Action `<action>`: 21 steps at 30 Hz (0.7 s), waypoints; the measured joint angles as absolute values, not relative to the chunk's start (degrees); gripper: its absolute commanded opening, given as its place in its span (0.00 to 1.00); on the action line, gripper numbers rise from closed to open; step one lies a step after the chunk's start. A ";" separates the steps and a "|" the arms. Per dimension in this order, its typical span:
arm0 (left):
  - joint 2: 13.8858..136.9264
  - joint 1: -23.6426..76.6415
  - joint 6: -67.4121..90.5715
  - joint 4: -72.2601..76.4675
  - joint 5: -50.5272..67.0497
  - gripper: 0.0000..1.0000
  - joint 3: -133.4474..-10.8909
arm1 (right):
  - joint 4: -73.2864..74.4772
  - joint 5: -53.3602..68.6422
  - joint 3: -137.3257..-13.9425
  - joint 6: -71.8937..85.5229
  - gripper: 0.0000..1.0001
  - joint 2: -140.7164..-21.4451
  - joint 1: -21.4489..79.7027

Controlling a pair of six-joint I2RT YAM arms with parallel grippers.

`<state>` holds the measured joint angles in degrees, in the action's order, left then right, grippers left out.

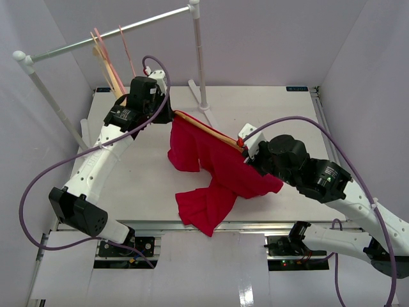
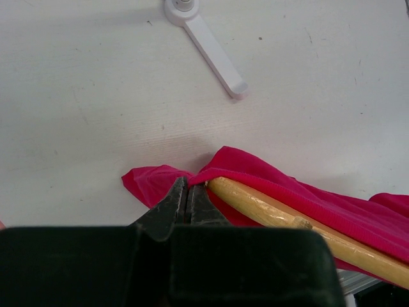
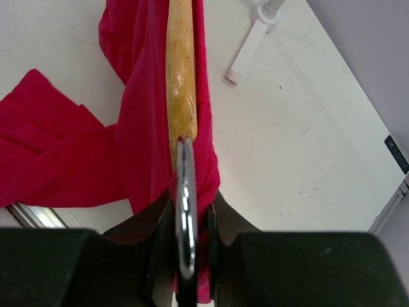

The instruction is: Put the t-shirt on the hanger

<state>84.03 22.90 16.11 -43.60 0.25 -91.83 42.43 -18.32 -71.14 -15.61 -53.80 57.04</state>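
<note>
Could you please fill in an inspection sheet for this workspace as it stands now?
Surface: white table, a few small marks.
Job's things: t-shirt draped over hanger, part trailing to the near edge.
Clutter: nothing seen.
Grippers: left gripper shut, apparently pinching t-shirt edge by the hanger's end; right gripper shut on hanger's hook, cloth alongside.
Cables: purple cables loop off both arms.
Surroundings: garment rack with spare hangers; pale walls.

two white arms here, black housings at the joints. left arm [image 1: 96, 163] ends in a chunky black base block [image 1: 80, 211]. right arm [image 1: 377, 217] carries a round black motor [image 1: 326, 181] with a tiny green glow, possibly a status light. purple cables [image 1: 291, 118] loop off both. left gripper [image 2: 187, 187]: matte black wedge fingers [image 2: 167, 208].
</note>
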 measured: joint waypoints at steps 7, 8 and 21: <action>85.16 22.27 16.04 -45.17 3.09 0.00 -95.93 | 42.34 -15.91 -70.37 -16.77 0.08 -51.45 57.04; 85.35 22.20 16.02 -45.42 3.35 0.00 -96.36 | 42.34 -15.90 -70.37 -16.85 0.08 -51.30 57.04; 86.77 21.02 13.82 -47.81 4.72 0.00 -98.62 | 41.48 -14.56 -68.86 -17.00 0.08 -51.70 57.22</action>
